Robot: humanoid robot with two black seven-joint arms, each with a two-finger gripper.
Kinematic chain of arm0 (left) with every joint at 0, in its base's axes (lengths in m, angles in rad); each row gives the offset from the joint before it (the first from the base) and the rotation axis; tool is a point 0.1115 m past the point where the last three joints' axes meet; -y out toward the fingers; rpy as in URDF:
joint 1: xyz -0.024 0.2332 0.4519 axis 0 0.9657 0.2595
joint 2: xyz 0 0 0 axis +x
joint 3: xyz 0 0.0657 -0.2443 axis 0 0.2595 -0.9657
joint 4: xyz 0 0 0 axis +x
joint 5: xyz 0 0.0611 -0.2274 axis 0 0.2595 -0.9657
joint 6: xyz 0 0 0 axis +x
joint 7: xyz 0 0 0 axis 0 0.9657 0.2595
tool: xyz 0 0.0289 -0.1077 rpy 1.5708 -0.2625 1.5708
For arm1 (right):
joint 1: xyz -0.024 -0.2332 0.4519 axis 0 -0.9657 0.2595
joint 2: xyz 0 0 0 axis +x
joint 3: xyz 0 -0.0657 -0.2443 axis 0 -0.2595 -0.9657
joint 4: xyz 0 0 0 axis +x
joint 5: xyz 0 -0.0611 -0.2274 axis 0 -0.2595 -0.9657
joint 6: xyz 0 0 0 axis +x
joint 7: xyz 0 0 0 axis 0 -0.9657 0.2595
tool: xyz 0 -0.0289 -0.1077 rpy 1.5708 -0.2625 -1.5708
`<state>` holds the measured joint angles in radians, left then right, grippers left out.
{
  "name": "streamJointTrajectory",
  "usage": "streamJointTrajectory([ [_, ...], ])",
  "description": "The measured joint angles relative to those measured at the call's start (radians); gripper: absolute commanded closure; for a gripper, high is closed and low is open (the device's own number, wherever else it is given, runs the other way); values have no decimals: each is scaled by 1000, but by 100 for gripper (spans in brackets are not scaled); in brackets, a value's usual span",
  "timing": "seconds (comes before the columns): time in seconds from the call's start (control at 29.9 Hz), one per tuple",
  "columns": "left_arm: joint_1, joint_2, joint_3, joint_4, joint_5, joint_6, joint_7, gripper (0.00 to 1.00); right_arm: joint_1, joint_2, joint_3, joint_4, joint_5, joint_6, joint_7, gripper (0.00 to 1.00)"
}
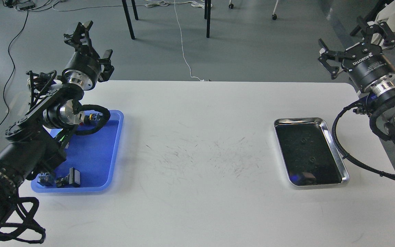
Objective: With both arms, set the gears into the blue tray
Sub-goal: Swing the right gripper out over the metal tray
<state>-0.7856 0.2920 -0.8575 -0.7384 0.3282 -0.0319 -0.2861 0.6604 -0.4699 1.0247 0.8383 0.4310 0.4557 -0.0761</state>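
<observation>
Two tiny black gears lie in the steel tray on the right side of the table. At the left, the blue tray is partly covered by my left arm. Above and behind that tray's far-left corner, my left gripper is raised and open, holding nothing. My right gripper hangs high over the table's far right corner, well above and behind the steel tray. Its fingers are spread wide and empty.
Black blocky switch parts sit in the blue tray's near corner. A green-capped piece peeks out under my left arm. The white table has scuff marks in the middle. Chair legs and cables lie on the floor beyond.
</observation>
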Motion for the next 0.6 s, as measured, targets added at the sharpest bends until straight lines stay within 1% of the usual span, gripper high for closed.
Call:
streamJointTrajectory([
  [0.2, 0, -9, 1, -2, 4, 2, -3, 2, 54, 87, -2, -101, 0, -3, 10, 1],
  [0.4, 0, -13, 4, -2, 10, -1, -7, 2, 65, 102, -18, -106, 0, 6, 12, 1],
  [0.6, -13, -11, 4, -15, 13, 0, 2, 2, 71, 94, -42, -85, -17, 11, 12, 1],
])
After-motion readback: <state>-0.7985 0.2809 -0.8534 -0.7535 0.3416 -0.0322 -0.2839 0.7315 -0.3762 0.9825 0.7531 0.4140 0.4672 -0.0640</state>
